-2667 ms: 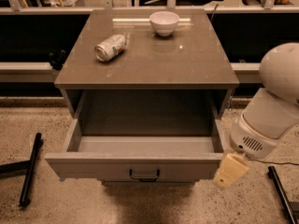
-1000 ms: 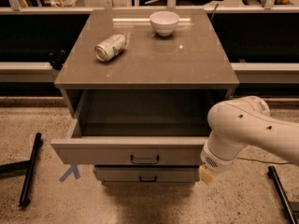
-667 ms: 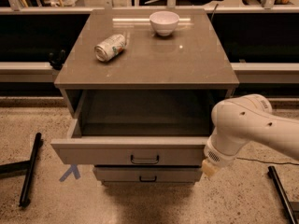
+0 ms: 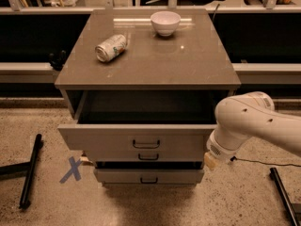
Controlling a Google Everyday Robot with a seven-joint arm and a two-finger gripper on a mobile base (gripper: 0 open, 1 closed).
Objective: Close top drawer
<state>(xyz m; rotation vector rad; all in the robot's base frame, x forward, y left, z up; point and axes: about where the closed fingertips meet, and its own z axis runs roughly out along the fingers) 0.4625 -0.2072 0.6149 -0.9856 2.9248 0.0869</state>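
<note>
Grey-beige top drawer point(image 4: 108, 138), black bar handle, stands partly open; gripper point(image 4: 210, 161) by its front's right end.

Top drawer point(image 4: 108, 140) sits much farther in than 2.7 s ago: then it was pulled fully out toward the near side, now only a shallow strip of its inside shows under the tabletop point(image 4: 188, 65). It has also slid in a bit more since 0.7 s ago. Two lower drawer fronts point(image 4: 117, 175), hidden at first, are now exposed, as is a blue X point(image 4: 73, 168) on the floor at left. Arm point(image 4: 249, 119) has swung lower and leftward. Tool point(image 4: 210, 161) has followed the panel, now by its right end.
</note>
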